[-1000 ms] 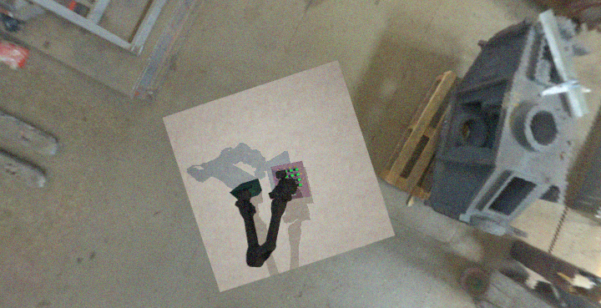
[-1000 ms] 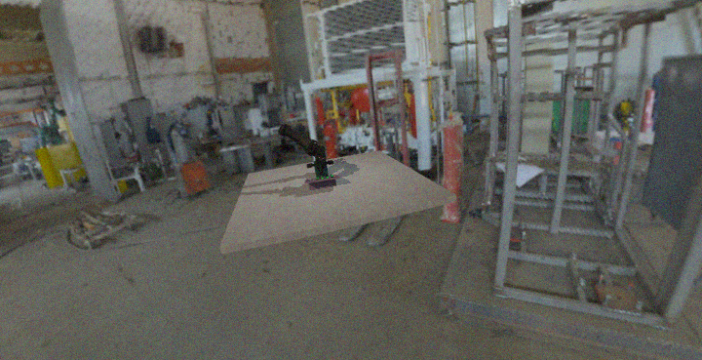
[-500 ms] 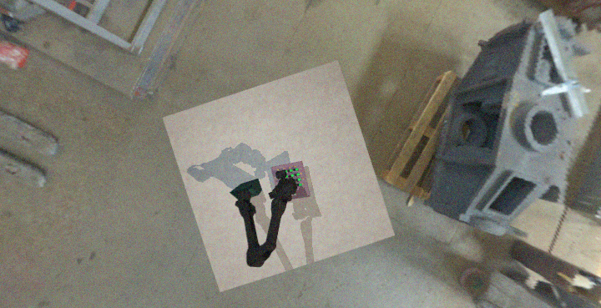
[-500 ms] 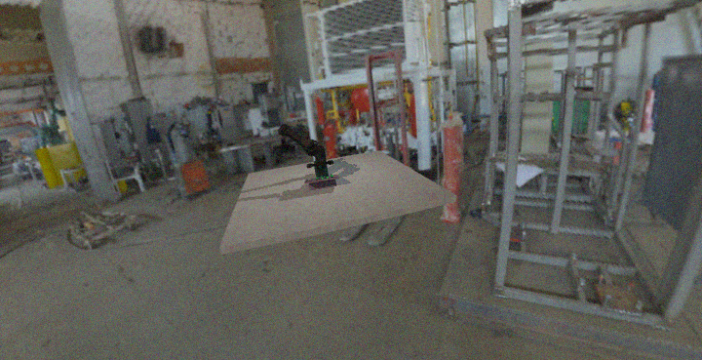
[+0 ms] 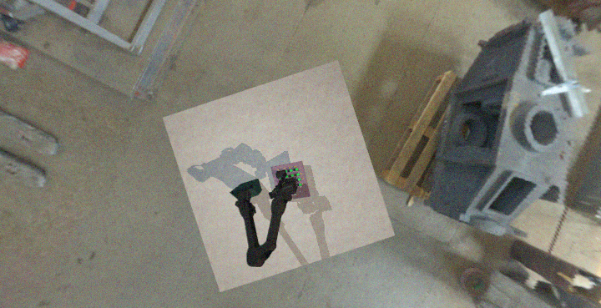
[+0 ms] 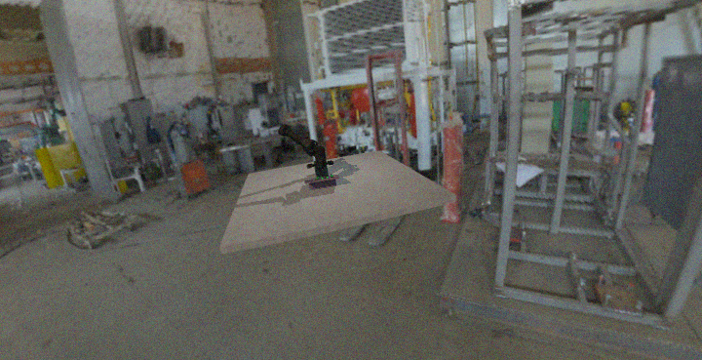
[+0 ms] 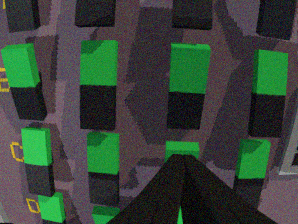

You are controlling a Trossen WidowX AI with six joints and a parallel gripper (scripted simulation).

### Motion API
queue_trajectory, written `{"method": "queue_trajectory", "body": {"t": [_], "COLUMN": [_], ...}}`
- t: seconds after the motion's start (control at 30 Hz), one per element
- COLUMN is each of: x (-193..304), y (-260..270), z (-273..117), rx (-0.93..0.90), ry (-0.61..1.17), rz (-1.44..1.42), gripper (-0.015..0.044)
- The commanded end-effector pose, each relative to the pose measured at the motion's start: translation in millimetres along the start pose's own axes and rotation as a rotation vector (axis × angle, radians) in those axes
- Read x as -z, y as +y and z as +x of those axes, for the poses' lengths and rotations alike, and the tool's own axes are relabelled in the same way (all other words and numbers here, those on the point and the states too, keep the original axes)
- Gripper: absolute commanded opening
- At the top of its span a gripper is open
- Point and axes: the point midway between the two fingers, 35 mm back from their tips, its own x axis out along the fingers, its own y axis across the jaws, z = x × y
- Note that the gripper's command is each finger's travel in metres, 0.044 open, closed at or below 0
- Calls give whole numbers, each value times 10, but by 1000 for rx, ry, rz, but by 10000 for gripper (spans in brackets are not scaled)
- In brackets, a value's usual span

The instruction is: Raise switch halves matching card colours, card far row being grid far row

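The purple switch panel (image 5: 305,194) (image 6: 328,183) (image 7: 61,95) lies on the table under the arm. Its rocker switches each have a green far half and a dark near half. In the wrist view, rows marked B, C and D show, with row A cut off at the top. My gripper (image 7: 181,164) (image 6: 322,176) is shut and empty, low over the panel. Its tips overlap the near part of the third switch (image 7: 182,147) in row C; its dark half is hidden, and contact cannot be told. The card (image 7: 289,168) shows only as a sliver at the right edge; its pattern is not readable.
The pale square table (image 5: 294,99) (image 6: 383,190) carries the panel and the arm. The arm and hand cover the near left part of the panel in the top view. Neighbouring raised switches (image 7: 103,152) (image 7: 253,159) stand on both sides of the fingertips.
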Motion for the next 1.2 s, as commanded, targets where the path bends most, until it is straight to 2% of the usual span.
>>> {"method": "queue_trajectory", "body": {"t": [0.0,0.7,0.77,0.93,1.17], "x": [0,-1,-5,21,86], "y": [0,0,9,10,75], "z": [9,37,-51,-595,-616], "rx": [1,1,-1,-3,-5], "ry": [0,0,-3,-24,-25], "rz": [-6,-6,-1,-6,-6], "gripper": [0,0,0,0,0]}}
